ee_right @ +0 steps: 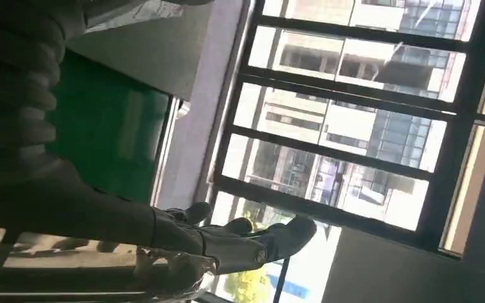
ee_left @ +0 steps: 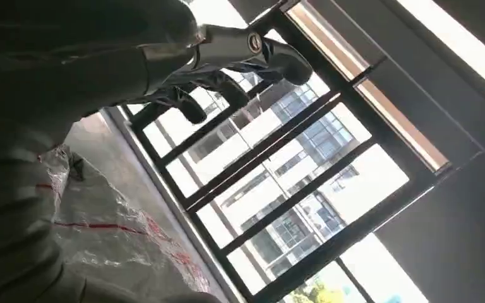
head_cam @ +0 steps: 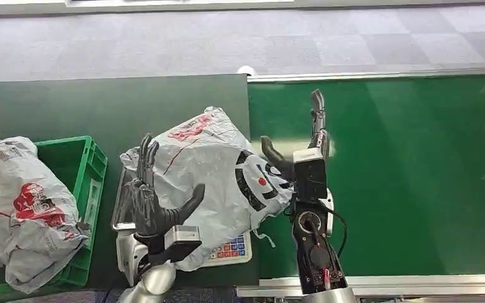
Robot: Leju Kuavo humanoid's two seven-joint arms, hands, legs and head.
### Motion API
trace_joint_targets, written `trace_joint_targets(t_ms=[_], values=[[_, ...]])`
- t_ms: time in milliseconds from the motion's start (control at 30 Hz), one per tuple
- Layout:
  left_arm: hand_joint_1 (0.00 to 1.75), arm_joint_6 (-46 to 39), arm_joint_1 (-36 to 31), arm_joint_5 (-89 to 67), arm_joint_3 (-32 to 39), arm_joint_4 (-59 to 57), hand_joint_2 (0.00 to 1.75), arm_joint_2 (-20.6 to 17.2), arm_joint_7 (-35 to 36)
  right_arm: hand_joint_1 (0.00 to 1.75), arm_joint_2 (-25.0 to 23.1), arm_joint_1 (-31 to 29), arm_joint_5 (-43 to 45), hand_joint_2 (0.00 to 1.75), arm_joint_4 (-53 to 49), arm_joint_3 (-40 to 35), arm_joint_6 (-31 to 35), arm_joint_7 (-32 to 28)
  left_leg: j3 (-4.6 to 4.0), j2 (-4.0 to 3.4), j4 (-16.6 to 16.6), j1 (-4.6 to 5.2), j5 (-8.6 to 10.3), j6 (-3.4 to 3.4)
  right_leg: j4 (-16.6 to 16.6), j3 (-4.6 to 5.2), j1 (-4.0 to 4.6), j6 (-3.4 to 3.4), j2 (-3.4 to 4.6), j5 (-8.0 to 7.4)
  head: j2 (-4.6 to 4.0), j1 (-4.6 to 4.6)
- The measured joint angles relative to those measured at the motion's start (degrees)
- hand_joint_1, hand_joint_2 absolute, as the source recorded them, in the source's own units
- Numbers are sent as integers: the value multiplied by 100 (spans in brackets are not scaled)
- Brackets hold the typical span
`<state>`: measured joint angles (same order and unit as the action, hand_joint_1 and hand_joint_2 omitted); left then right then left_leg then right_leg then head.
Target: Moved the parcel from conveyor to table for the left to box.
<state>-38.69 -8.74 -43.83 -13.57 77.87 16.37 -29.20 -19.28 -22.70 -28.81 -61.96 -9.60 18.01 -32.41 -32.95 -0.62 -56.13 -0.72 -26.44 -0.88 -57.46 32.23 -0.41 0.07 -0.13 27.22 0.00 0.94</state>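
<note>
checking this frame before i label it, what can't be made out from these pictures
- Scale, head view: the parcel lies over it, so any display is hidden.
- Green crate, head view: cut off by the left and bottom edges; a second grey bag hides its inside.
- Right hand, head view: seen edge-on, so whether it touches the parcel is unclear.
- Left hand, wrist view: backlit by windows, fingers only silhouettes.

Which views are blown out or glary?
Head view: evenly lit, mild sheen on the green conveyor, parcel readable. Left wrist view: bright windows backlight the left hand into silhouette. Right wrist view: same backlight, right hand dark.
</note>
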Motion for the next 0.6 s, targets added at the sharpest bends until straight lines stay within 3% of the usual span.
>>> trace_joint_targets(t_ms=[167,300,600], values=[[0,83,-226,-1299,-101,-260,175,-2,1150,0,-2,1,-76,175,-2,-7,-83,59,0,-2,0,0,0,0,0,-1,0,0,0,0,0,0],[0,851,-534,-2053,-157,-816,175,13,2000,0,-2,4,-96,175,-11,-9,-162,87,1,0,-1,0,2,1,0,-4,-1,1,-1,-2,0,0],[0,1503,-731,-2795,-114,-1549,175,20,2723,0,-7,-37,44,175,-2,-183,-232,96,-2,-2,1,0,0,0,0,0,0,0,0,-1,0,0]])
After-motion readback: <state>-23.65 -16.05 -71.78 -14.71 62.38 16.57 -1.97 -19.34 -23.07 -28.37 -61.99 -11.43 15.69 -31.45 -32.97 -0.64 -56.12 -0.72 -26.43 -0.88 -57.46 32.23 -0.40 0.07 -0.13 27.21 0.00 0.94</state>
